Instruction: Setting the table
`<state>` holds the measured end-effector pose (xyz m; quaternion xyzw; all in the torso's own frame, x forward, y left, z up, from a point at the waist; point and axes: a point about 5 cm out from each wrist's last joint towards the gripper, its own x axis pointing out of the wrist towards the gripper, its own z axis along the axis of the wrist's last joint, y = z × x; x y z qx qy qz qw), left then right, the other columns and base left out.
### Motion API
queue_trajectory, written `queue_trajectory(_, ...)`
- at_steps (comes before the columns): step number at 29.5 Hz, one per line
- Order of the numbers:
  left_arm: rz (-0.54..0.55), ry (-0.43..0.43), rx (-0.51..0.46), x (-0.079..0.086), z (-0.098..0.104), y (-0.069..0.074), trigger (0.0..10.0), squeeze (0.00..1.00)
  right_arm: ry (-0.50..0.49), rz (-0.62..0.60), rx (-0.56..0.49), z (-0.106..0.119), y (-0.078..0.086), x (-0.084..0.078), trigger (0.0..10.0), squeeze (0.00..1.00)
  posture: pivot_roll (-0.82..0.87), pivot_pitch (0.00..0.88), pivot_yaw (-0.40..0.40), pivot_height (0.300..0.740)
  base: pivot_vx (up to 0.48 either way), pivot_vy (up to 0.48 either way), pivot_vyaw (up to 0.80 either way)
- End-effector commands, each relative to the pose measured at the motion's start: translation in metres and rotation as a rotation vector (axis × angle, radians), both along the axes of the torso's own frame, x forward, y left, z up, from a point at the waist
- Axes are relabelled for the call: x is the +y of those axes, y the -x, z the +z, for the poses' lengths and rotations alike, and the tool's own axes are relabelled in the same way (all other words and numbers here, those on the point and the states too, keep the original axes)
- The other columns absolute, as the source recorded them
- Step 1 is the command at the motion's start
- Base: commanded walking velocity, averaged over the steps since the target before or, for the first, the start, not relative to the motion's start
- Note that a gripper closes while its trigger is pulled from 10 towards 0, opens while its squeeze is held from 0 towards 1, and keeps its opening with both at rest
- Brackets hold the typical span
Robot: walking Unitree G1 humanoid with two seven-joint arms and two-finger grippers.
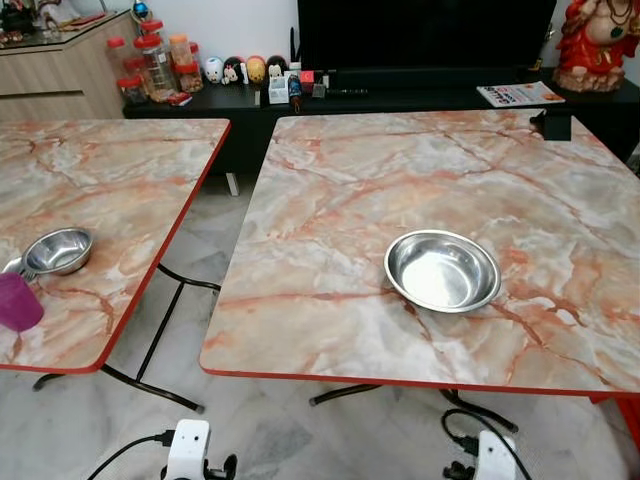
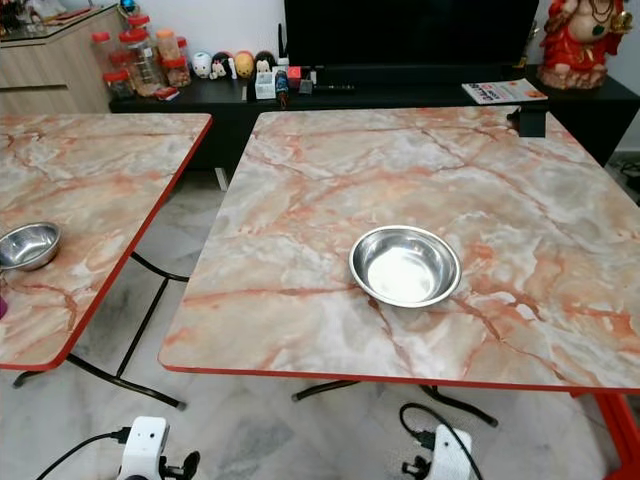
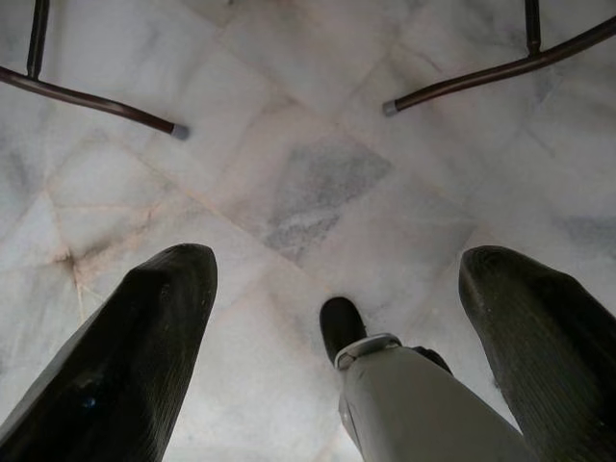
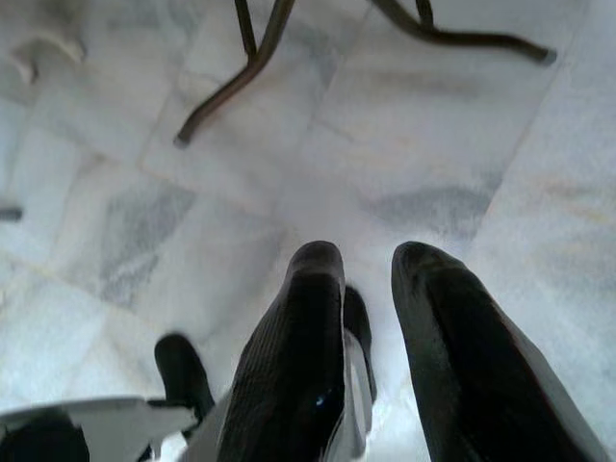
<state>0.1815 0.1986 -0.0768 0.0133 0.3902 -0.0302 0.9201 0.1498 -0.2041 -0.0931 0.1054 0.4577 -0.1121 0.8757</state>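
A wide steel bowl [image 1: 442, 270] sits empty on the right marble table [image 1: 330, 200], toward its near edge. On the left marble table [image 1: 110, 180] a smaller steel bowl [image 1: 58, 250] stands by the near left, with a purple cup [image 1: 18, 300] just in front of it. Both arms hang low below the table edges, pointing at the floor. My left gripper [image 3: 337, 255] is open, its fingers [image 3: 144, 327] spread wide over bare tiles. My right gripper [image 4: 369, 252] is slightly open, fingers [image 4: 298, 318] close together with nothing between them.
A narrow gap of tiled floor [image 1: 190, 260] with black table legs [image 1: 160, 330] separates the two tables. Behind them a black TV console [image 1: 400, 95] carries jars [image 1: 155, 65], small figurines [image 1: 245, 70], a magazine [image 1: 520, 94] and a red statue [image 1: 595, 45]. A small black object [image 1: 550, 124] sits at the right table's far corner.
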Motion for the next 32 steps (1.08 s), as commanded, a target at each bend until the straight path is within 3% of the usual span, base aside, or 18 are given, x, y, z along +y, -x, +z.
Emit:
queue_trajectory(1,-0.001,-0.015,0.016,0.002,-0.001,0.001,10.0,0.0,-0.003,0.013,0.013,-0.002,0.004,0.003,10.0,0.0,-0.05,0.0,0.016,0.74,0.0,0.0,0.0)
queue_trajectory(12,0.005,-0.027,0.043,0.003,-0.002,0.001,10.0,0.0,-0.032,-0.03,0.037,-0.008,0.023,-0.002,10.0,0.0,-0.07,0.0,0.025,0.74,0.0,0.0,0.0)
queue_trajectory(22,0.007,-0.025,0.054,0.001,-0.003,0.003,10.0,0.0,-0.04,-0.113,-0.015,-0.004,0.018,-0.013,10.0,0.0,-0.07,0.0,0.023,0.74,0.0,0.256,0.0)
queue_trajectory(32,0.006,-0.033,0.061,0.006,-0.004,0.006,10.0,0.0,-0.044,-0.158,-0.006,-0.005,0.024,-0.017,10.0,0.0,-0.07,0.0,0.03,0.74,0.0,0.349,0.0)
